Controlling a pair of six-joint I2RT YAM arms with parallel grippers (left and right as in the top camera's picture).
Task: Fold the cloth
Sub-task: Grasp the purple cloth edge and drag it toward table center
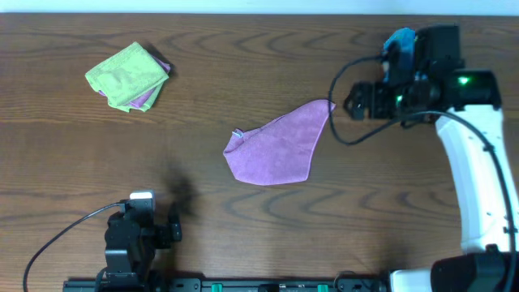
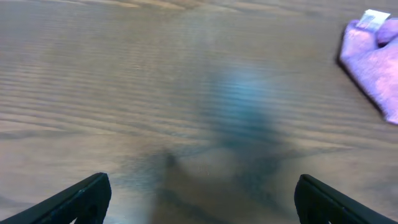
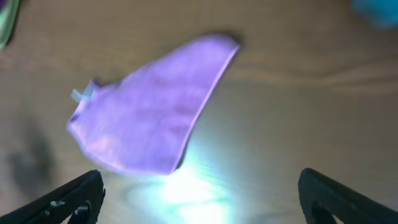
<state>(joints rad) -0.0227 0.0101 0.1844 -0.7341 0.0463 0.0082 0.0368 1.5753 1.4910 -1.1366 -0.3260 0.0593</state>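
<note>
While the purple microfibre cloth point(image 1: 280, 146) lies near the middle of the brown wood-grain bench point(image 1: 243, 57), neither arm holds it. It is doubled over into a rough triangle, flat on the bench. One pointed corner reaches toward the upper right of the overhead frame, and a small white tag point(image 1: 238, 134) sticks out at its left edge.

The right end effector point(image 3: 200, 176) is released: in the right wrist view its two black fingers point(image 3: 74, 196) stand wide apart at the lower corners, with nothing between them. Overhead, it sits just right of the cloth's pointed corner, apart from it. A bright patch of glare lies on the bench just below the cloth in the right wrist view.

The left end effector point(image 2: 202, 180) is also released, its fingers spread to the lower corners of the left wrist view over bare bench and a blurred shadow. Only the tagged edge of the cloth shows there, at the upper right. Overhead, this arm is at the lower left, well apart from the cloth.

A folded lime-green cloth point(image 1: 126, 73) rests at the upper left on a lilac piece whose edge peeks out beneath. A bright blue cloth point(image 1: 399, 42) shows at the upper right, partly hidden by the right arm
</note>
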